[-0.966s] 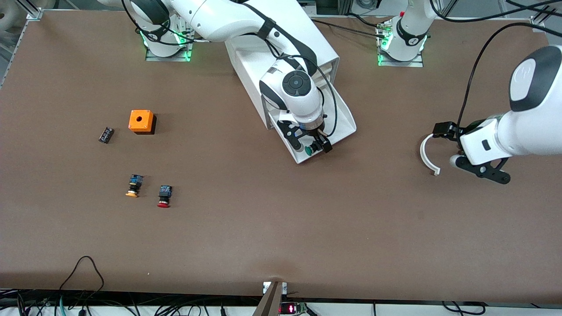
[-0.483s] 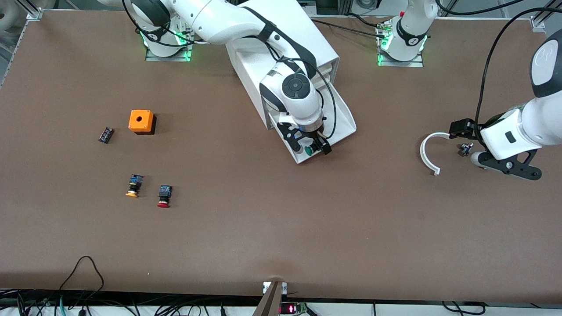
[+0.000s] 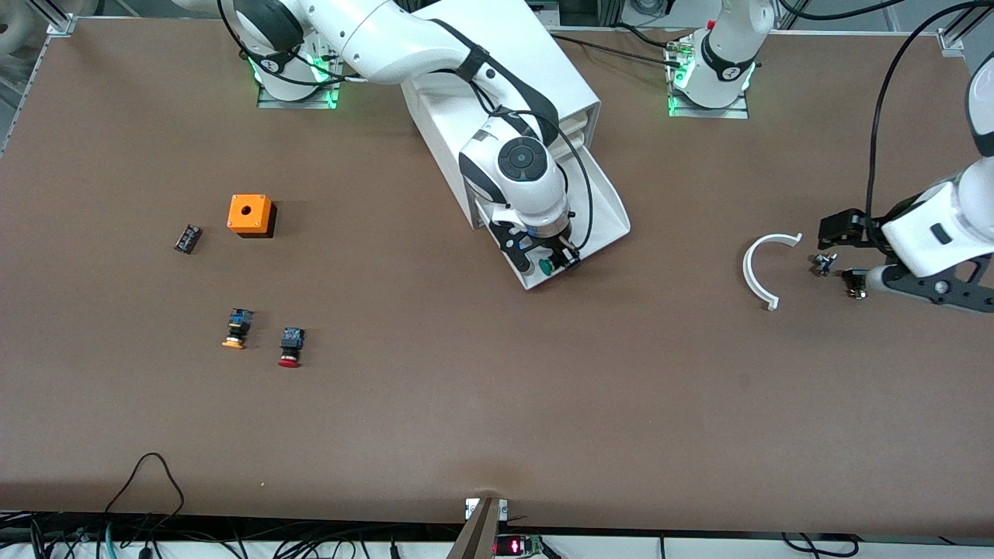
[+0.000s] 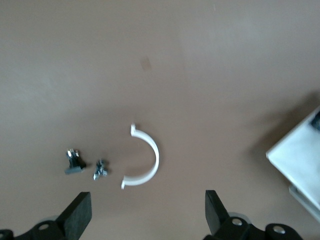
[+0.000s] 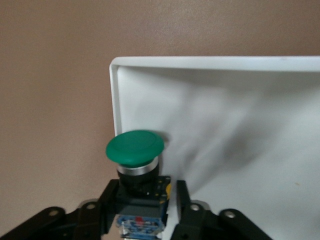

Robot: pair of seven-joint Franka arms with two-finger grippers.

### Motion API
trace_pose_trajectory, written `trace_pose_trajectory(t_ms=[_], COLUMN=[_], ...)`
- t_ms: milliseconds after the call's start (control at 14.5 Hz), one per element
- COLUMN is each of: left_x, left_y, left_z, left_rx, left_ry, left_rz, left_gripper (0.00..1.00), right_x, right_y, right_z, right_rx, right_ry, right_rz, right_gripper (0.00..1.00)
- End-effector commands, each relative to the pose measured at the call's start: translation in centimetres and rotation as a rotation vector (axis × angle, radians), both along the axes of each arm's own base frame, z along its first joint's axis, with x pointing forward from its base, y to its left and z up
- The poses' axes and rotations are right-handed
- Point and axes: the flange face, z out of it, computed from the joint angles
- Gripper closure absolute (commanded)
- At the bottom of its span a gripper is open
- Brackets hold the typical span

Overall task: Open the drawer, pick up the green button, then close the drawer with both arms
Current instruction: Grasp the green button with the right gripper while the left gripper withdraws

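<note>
Your right gripper (image 5: 145, 207) is closing its two black fingers (image 5: 111, 202) on the black body of the green-capped button (image 5: 135, 148), one finger on each side, with the round cap standing clear of the fingertips. In the front view that gripper (image 3: 553, 260) and the button (image 3: 546, 266) sit inside the drawer (image 3: 609, 203), at the corner nearest the front camera; you cannot tell whether the button touches the drawer floor. The drawer is pulled out of the white cabinet (image 3: 497, 46) as a shallow white tray, its rim (image 5: 114, 100) just beside the button's cap.

Your left gripper (image 3: 846, 256) hangs over the table toward the left arm's end, well apart from the drawer. Its fingers (image 4: 77, 215) are spread wide and hold nothing. Below it you see a white curved clip (image 3: 757, 268) lying between the gripper and the drawer, with two small metal fasteners (image 4: 75, 162) beside the clip.

Toward the right arm's end of the table, well apart from the drawer, you have an orange box (image 3: 249, 214) with a hole in its top, a small black part (image 3: 187, 237) beside it, and, nearer the front camera than the box, an orange-capped button (image 3: 237, 328) and a red-capped button (image 3: 291, 346) side by side.
</note>
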Motion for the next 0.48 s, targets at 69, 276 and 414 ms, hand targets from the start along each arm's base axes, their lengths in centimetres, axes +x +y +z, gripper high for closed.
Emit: trace_pose_trajectory(t_ms=[69, 276, 414], left_x=[-5.8, -6.3, -6.9], left_y=[1.2, 1.1, 2.0], left_z=[-0.2, 0.1, -0.1], left_rx=[-0.05, -0.046, -0.045], left_ry=[-0.113, -0.106, -0.1], left_rz=[0.062, 0.141, 0.154], left_gripper=[0.0, 0.0, 0.0], right_x=[-0.4, 0.1, 0.8], right_y=[0.5, 1.1, 0.7], right_z=[1.0, 5.5, 8.0], right_rx=[-0.012, -0.002, 0.011], right_ry=[0.012, 0.006, -0.014], right_rz=[-0.006, 0.001, 0.0], right_gripper=[1.0, 1.0, 1.0])
